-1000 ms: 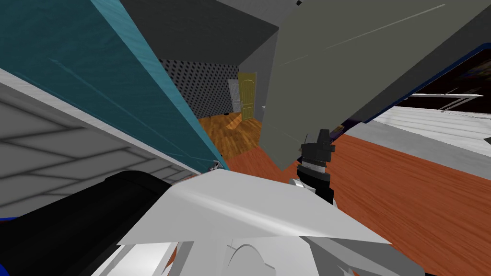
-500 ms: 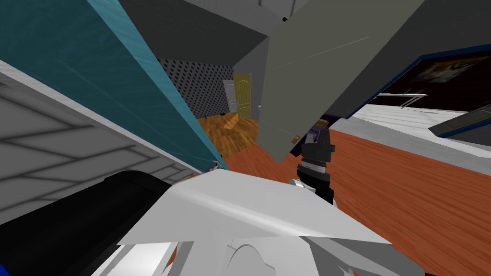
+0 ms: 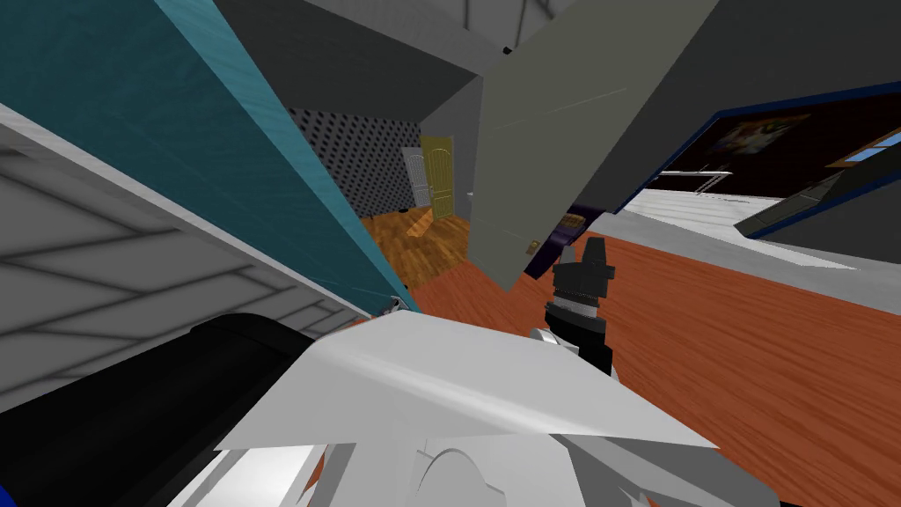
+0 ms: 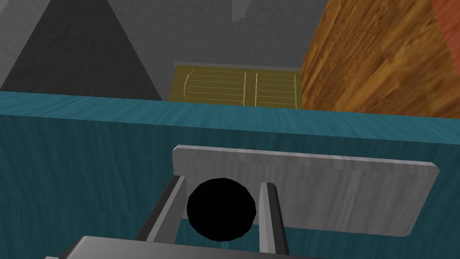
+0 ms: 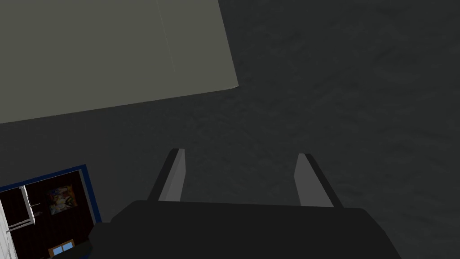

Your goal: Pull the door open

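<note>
The left gripper (image 4: pixel 223 180) is closed on the black round knob (image 4: pixel 221 209), one thin finger against each side of it. The knob sits on a grey rectangular plate (image 4: pixel 350 193) fixed to the teal door (image 3: pixel 176 132).

In the head view the door fills the upper left of the frame. Its long axis runs diagonally from the top left corner down to the lower centre. Its narrow, lighter free edge faces right, toward the opening.

Status: the door appears partly open. Past the free edge, an orange-brown wooden floor (image 3: pixel 422 251) and a yellow panelled door (image 3: pixel 437 176) are visible at centre frame. The left side of this gap is the teal door; the right side is a grey-green flat panel (image 3: pixel 545 158). Remaining work, by estimate: continue the swing toward the robot to widen the gap.

The right gripper (image 5: pixel 240 153) is fully open and holds nothing. In the head view it is just right of centre.
</note>
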{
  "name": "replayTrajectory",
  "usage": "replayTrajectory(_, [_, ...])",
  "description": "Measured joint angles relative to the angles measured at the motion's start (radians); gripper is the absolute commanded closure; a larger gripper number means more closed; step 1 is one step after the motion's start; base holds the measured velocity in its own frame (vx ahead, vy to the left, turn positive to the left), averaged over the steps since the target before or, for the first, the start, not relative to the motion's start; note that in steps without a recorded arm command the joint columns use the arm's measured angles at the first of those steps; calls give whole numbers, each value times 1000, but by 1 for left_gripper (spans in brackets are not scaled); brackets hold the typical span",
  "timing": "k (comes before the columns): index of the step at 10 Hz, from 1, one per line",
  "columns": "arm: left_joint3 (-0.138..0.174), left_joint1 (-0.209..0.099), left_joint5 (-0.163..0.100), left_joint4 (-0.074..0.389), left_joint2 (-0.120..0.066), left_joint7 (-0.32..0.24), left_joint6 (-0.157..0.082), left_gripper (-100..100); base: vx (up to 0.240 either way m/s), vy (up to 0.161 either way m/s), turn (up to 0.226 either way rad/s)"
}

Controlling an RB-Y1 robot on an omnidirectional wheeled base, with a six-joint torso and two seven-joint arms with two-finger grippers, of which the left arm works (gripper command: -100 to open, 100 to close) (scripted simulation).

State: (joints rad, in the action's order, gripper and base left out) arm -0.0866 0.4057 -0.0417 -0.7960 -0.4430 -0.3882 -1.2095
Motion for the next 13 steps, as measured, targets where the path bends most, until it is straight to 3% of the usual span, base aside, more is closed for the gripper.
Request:
replayTrajectory(6, [-12,-13,6,51,-17,-15,-49,100,-205,50,-142])
replayTrajectory(13, [-20,-24,12,72,-26,-26,-67,100,-156,42,-108])
